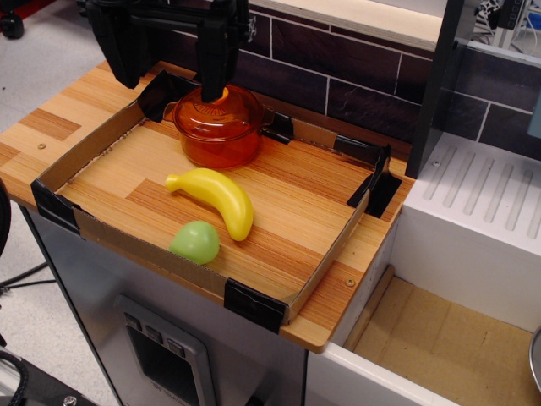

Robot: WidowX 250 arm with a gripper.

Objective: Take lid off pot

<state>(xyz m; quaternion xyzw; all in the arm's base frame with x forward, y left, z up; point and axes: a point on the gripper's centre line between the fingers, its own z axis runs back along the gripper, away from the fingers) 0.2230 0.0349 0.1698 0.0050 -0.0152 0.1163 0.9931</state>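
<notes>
The transparent orange pot (218, 149) stands at the back of the cardboard tray. The domed orange lid (226, 117) sits on it. My black gripper (172, 90) hangs from the top of the frame, above the pot's left side. One finger (215, 78) reaches down to the middle of the lid and hides the knob. The other finger (128, 61) is well to the left, outside the pot. The jaws stand apart and hold nothing.
A yellow banana (218, 198) lies in the middle of the tray and a green fruit (195, 242) is near its front wall. Low cardboard tray walls (325, 254) with black taped corners ring the wooden counter. A dark tiled wall (338, 72) is behind and a white sink unit (482, 203) is to the right.
</notes>
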